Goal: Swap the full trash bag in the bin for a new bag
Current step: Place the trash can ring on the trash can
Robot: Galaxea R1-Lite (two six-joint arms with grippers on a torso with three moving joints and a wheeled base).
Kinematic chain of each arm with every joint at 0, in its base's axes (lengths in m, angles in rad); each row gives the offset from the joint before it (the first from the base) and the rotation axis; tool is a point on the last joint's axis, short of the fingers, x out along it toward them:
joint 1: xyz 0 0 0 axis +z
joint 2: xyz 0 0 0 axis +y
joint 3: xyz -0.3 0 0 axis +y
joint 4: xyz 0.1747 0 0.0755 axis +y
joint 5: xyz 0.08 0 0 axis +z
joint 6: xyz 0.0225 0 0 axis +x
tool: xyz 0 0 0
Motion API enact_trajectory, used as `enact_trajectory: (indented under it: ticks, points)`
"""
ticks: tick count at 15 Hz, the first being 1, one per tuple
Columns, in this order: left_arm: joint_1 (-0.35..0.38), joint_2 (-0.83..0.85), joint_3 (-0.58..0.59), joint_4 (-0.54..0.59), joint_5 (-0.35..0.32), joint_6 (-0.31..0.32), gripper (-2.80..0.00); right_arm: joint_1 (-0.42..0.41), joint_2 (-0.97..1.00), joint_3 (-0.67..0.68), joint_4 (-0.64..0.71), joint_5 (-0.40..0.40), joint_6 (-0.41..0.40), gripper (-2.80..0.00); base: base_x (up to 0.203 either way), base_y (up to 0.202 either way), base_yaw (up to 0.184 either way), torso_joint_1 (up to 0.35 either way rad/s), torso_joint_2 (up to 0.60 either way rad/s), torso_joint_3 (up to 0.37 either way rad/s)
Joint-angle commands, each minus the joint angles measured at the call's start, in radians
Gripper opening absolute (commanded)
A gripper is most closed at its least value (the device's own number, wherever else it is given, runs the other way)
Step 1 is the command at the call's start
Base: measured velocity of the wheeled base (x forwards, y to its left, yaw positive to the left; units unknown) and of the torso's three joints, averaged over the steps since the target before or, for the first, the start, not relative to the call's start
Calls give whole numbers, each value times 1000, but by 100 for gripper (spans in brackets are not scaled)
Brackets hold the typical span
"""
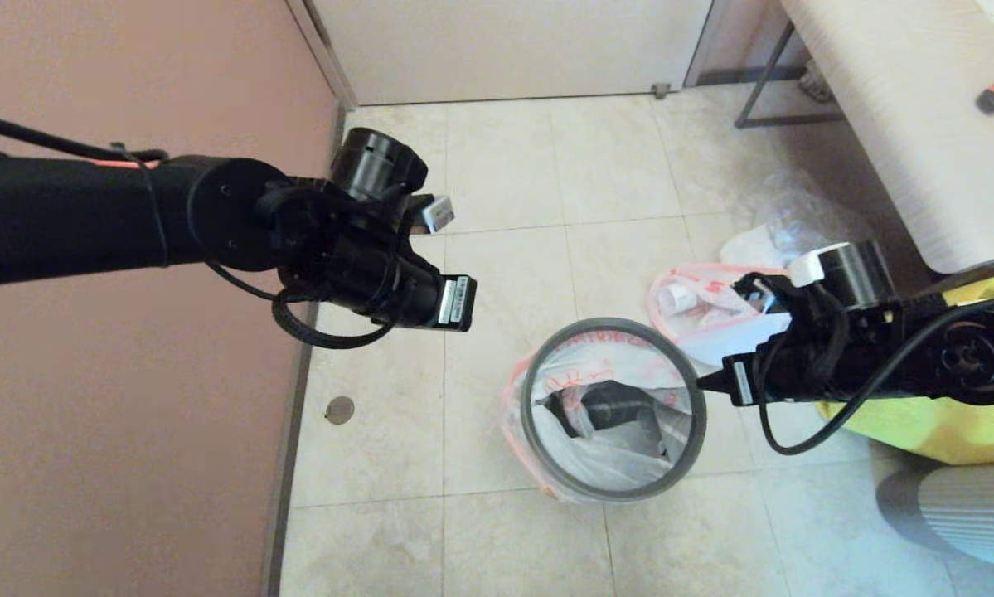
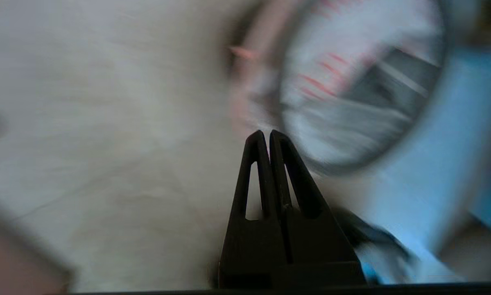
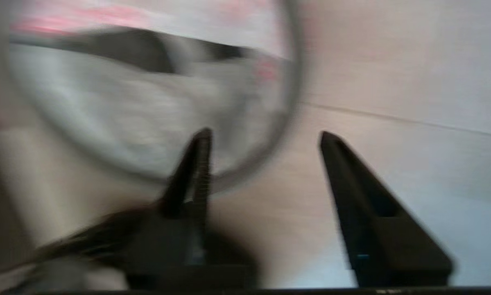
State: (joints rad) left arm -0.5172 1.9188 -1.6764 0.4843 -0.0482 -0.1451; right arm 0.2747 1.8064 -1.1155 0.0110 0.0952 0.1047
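Observation:
The black bin (image 1: pixel 581 496) stands on the tiled floor with its grey hoop rim (image 1: pixel 528 412) on top. The new bag (image 1: pixel 621 464), white with an orange-red drawing, lines it and hangs over the side. The full trash bag (image 1: pixel 700 308), white with pink-red edges, lies on the floor just behind the bin. My left gripper (image 2: pixel 266 133) is shut and empty, held high to the left of the bin (image 2: pixel 360 94). My right gripper (image 3: pixel 265 138) is open and empty, just right of the hoop rim (image 3: pixel 288 119).
A clear plastic bag (image 1: pixel 799 217) lies behind the full bag. A yellow tote (image 1: pixel 944 419) sits under my right arm (image 1: pixel 870 348). A pale table (image 1: pixel 903 116) stands at the back right, and a pink wall (image 1: pixel 132 431) runs along the left. A round floor drain (image 1: pixel 340 410) is by the wall.

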Motion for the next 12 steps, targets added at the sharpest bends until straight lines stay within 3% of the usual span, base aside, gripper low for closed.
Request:
enact_trajectory:
  ticks: [1,3,5,8,12]
  points:
    - [16,67,2,2,-179,0,-280,-32,-23,10,-23,159,44,-280,0,0,0,0,0,0]
    - [32,123,2,-1,-310,1,-280,-57,44,11,-97,243,74,-280,0,0,0,0,0,0]
    - [37,177,-2,-2,-378,2,-280,-66,131,12,-169,286,79,-280,0,0,0,0,0,0]
    - [38,222,-3,-3,-454,31,-280,-74,256,15,-322,326,81,-280,0,0,0,0,0,0]
    - [33,293,-11,-12,-470,44,-280,-95,360,10,-442,351,81,-280,0,0,0,0,0,0]
